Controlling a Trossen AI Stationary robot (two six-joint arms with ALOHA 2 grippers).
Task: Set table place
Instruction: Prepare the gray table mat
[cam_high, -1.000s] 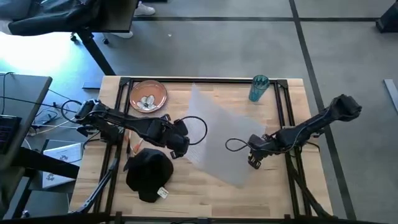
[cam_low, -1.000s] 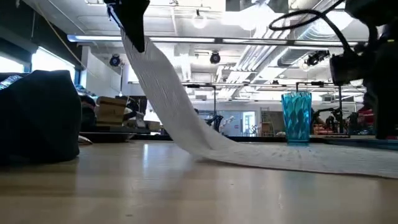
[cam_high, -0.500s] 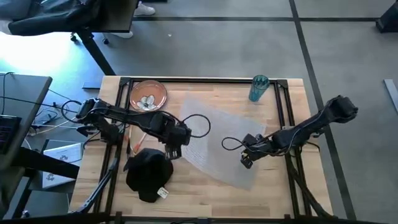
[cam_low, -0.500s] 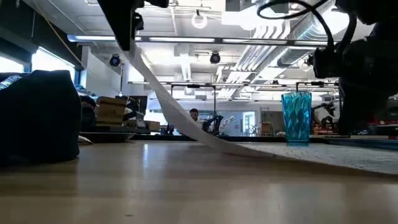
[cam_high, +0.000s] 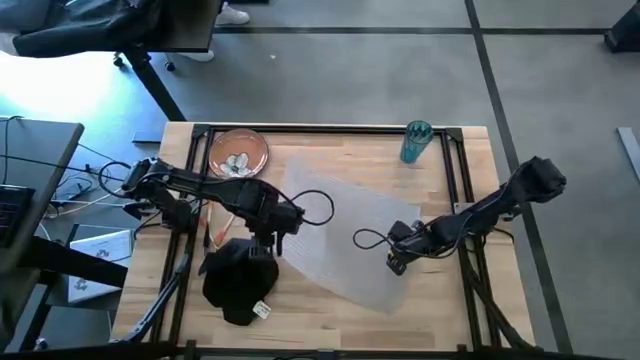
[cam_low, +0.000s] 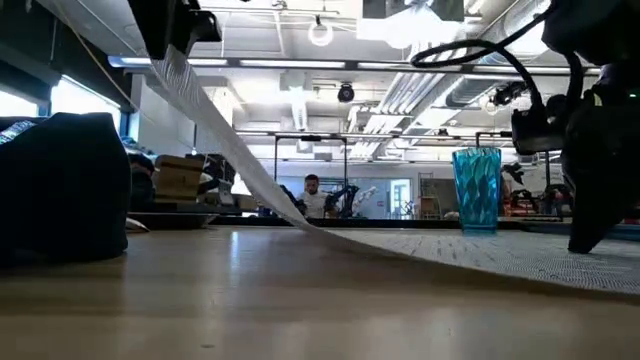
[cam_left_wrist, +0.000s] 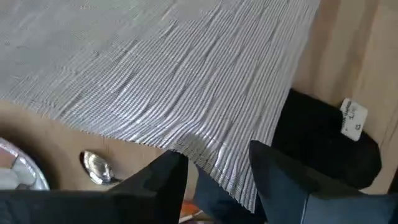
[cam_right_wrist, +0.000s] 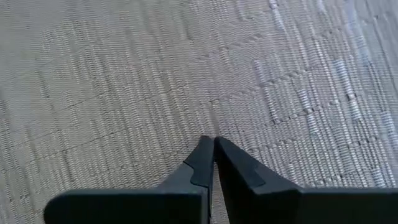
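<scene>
The grey woven placemat (cam_high: 355, 235) lies slantwise on the middle of the table (cam_high: 330, 320), with its left corner raised. My left gripper (cam_high: 270, 238) is open around that corner, just beyond the black napkin (cam_high: 240, 282), which sits in a heap near the left front. My right gripper (cam_high: 396, 263) stands shut on the mat's right part. The orange-brown plate (cam_high: 238, 153) rests at the far left and the teal cup (cam_high: 415, 142) stands upright at the far right. Orange-handled cutlery (cam_high: 214, 236) lies beside the left arm. My left gripper has the placemat's left corner (cam_left_wrist: 208, 163) between its two parted fingers, a single layer. That corner is lifted high (cam_low: 175, 62) and the mat slopes down from it to the table, drawn fairly straight. My right gripper's shut fingertips (cam_right_wrist: 214, 148) point down onto the placemat's flat right part (cam_right_wrist: 214, 127), which lies on the table.
A black rail frame (cam_high: 330, 128) runs along the table's edges. A spoon (cam_left_wrist: 93, 165) lies on the wood near the plate. The napkin (cam_left_wrist: 323, 140) sits close beside the left gripper. Bare wood shows along the near edge (cam_high: 400, 330).
My left gripper has gone toward the table's left edge with the mat's corner still raised. The mat's slope has grown flatter and more of it lies on the table. My right gripper has shifted slightly left, staying shut on the mat.
</scene>
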